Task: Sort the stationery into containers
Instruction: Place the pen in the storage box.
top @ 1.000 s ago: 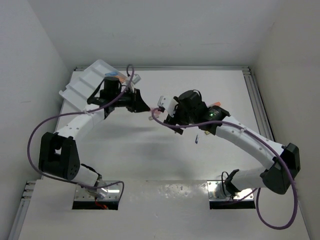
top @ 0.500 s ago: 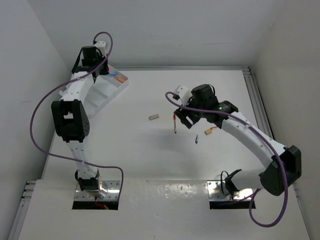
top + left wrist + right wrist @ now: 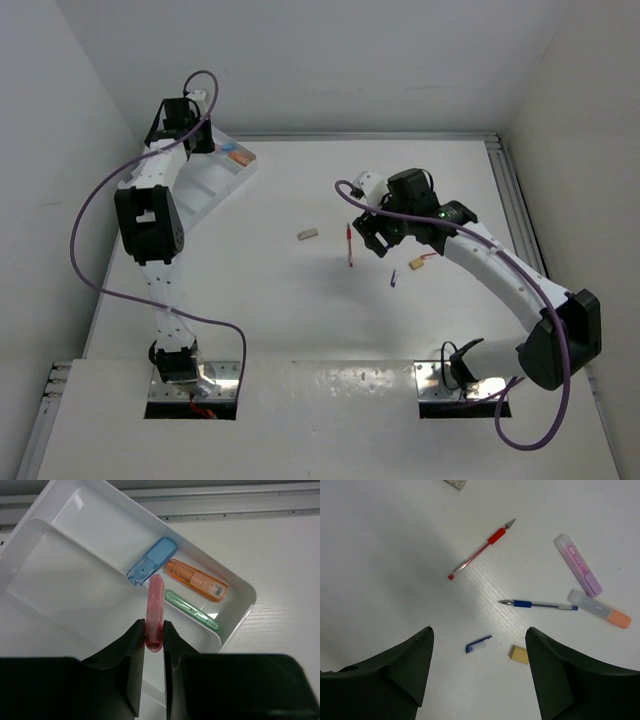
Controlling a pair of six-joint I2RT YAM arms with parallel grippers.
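My left gripper (image 3: 154,625) is shut on a pink marker (image 3: 154,611) and holds it over the white tray (image 3: 240,587), above the end compartment. In that compartment lie a blue marker (image 3: 151,568), an orange marker (image 3: 196,580) and a green marker (image 3: 192,611). My right gripper (image 3: 479,630) is open and empty, above a blue pen cap (image 3: 478,644) and a beige eraser (image 3: 519,654). A red pen (image 3: 480,550), a blue pen (image 3: 538,604), a pink-purple marker (image 3: 578,565) and an orange-tipped marker (image 3: 599,609) lie on the table beyond it.
In the top view the tray (image 3: 205,185) sits at the far left corner and my left gripper (image 3: 203,143) hangs over it. A second eraser (image 3: 308,235) lies mid-table, left of the red pen (image 3: 349,243) and my right gripper (image 3: 375,238). Walls enclose the table.
My left arm has swung from the middle of the table back to the tray with the pink marker. My right gripper has drawn back to the right, over the loose items.
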